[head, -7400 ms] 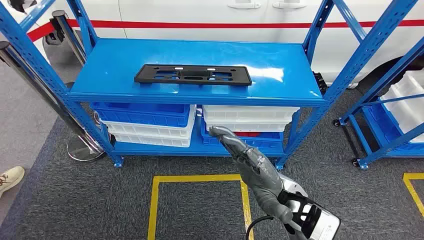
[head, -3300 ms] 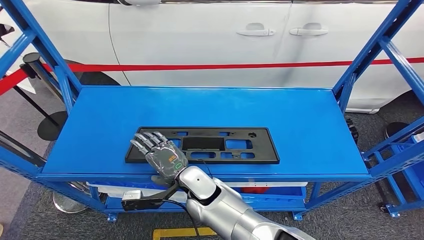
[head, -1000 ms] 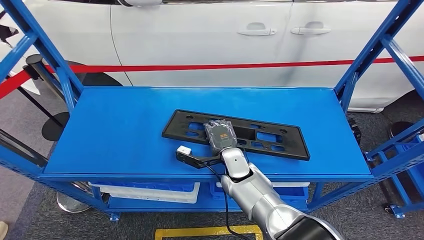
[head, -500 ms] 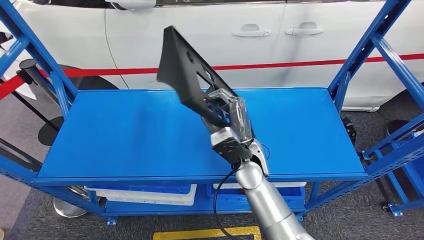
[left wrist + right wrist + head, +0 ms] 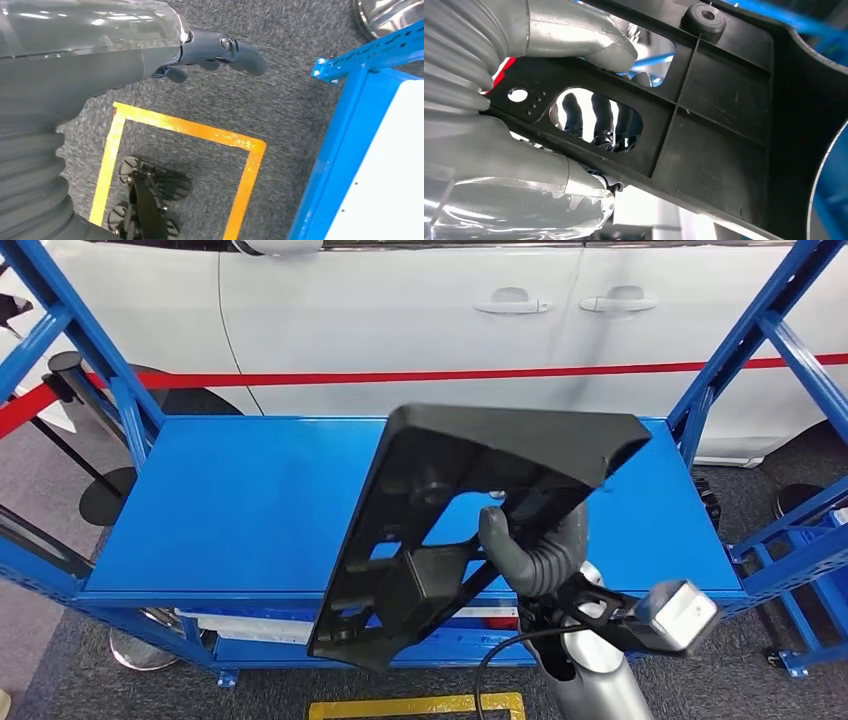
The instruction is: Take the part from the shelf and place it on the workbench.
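Observation:
The part is a long black plastic frame with cut-out holes. My right hand grips it and holds it up off the blue shelf, tilted on end close in front of the head view. In the right wrist view the thumb presses one face of the part and dark fingers show through a cut-out on the other side. My left hand hangs low over the carpet with its fingers held out open and nothing in them.
The blue shelf rack has slanted uprights at both sides. Behind it stands a white car with a red barrier tape. A yellow floor marking lies on the grey carpet beside the rack foot.
Half a second ago the part was held high over the shelf; now my right hand has swung it down and toward the camera. Some seconds ago it lay on the shelf.

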Tool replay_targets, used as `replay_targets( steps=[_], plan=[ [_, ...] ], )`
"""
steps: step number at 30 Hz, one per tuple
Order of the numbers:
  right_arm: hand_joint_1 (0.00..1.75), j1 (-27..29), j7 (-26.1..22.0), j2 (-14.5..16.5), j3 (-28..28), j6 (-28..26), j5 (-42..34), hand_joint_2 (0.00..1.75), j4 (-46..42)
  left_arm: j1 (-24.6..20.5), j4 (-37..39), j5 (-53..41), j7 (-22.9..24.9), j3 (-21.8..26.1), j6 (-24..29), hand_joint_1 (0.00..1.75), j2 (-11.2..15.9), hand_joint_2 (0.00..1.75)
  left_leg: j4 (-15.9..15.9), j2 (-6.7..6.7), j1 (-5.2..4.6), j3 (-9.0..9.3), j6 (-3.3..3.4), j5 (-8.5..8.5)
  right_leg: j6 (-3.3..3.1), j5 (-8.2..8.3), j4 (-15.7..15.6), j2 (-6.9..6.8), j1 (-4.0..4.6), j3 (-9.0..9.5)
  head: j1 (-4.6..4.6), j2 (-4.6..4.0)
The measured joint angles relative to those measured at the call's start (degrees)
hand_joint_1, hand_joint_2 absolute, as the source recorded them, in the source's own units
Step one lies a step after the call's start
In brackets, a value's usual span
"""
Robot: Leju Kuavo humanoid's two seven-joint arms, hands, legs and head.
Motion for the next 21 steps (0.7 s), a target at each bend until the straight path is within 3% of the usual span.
replay_targets(
  steps=[3, 5, 8, 10, 11, 13, 15, 18, 21],
  plan=[
    [1.24, 0.66, -0.06, -1.47, 0.90, 3.58, -2.60, 1.75, -2.25, 0.04, 0.00, 0.54, -0.74, 0.55, -0.47, 0.00, -0.06, 1.75, -0.25, 0.02, 0.01, 0.06, -0.99, -0.06, -0.78, 0.13, -1.22, 0.06, 0.14, 0.36, -0.03, 0.00],
    [1.24, 0.70, -0.09, -2.46, 1.63, 5.42, -3.85, 1.75, -2.99, 0.01, 0.00, 0.75, -1.20, 0.85, -0.54, 0.00, -0.11, 1.75, 1.51, 0.13, 0.01, -0.57, -1.44, -1.50, -1.39, 0.43, -1.87, -0.04, -0.11, 0.69, -0.09, 0.00],
    [1.24, 0.44, -0.02, -4.26, 2.80, 6.63, -5.33, 1.75, -3.36, 0.03, 0.00, 0.95, -1.65, 1.16, -0.50, 0.00, -0.25, 1.75, 11.12, 0.21, 0.07, -4.89, -1.64, -6.40, -1.98, 0.44, -1.97, -0.31, 0.06, 0.86, -0.15, 0.00],
    [1.24, -0.32, 0.56, -6.02, 3.68, 6.42, -6.62, 1.75, -3.37, 0.07, 0.00, 1.06, -1.72, 1.29, -0.37, 0.00, -0.27, 1.75, 14.92, 0.22, 0.08, -6.71, -1.69, -7.04, -2.12, 0.40, -1.59, -0.43, 0.22, 0.72, -0.15, 0.01],
    [1.24, -0.99, 1.05, -6.95, 4.14, 6.13, -7.41, 1.75, -3.37, 0.05, 0.00, 1.14, -1.69, 1.34, -0.32, 0.00, -0.25, 1.75, 13.77, 0.22, 0.09, -6.17, -1.65, -5.86, -2.13, 0.36, -1.34, -0.44, 0.25, 0.63, -0.15, 0.01],
    [1.24, -2.74, 1.97, -8.88, 5.10, 5.33, -9.29, 1.75, -3.37, -0.12, 0.00, 1.29, -1.57, 1.49, -0.27, 0.00, -0.18, 1.75, 6.95, 0.25, 0.06, -2.83, -1.35, -2.43, -1.97, 0.17, -0.82, -0.40, 0.28, 0.46, -0.16, 0.01],
    [1.24, -4.73, 2.62, -11.05, 6.14, 4.01, -11.61, 1.75, -3.37, -0.40, 0.00, 1.35, -1.48, 1.62, -0.14, 0.00, -0.10, 1.75, 1.76, 0.19, -0.12, -0.44, -0.91, -0.59, -1.53, 0.06, -0.30, -0.37, 0.41, 0.13, -0.10, 0.00],
    [1.24, -7.08, 2.97, -13.86, 7.53, 1.81, -14.63, 1.75, -3.37, -0.55, 0.00, 1.33, -1.50, 1.69, 0.38, 0.00, -0.03, 1.75, 1.05, 0.09, -0.39, -0.43, -0.38, -0.20, -0.82, 0.36, -0.17, -0.40, 0.36, -0.26, -0.05, 0.01],
    [1.24, -7.45, 2.98, -14.30, 7.75, 1.41, -15.10, 1.75, -3.37, -0.53, 0.00, 1.33, -1.51, 1.70, 0.52, 0.00, -0.01, 1.75, 1.07, 0.08, -0.44, -0.47, -0.26, -0.13, -0.70, 0.44, -0.22, -0.41, 0.31, -0.28, -0.05, 0.01]
  ],
)
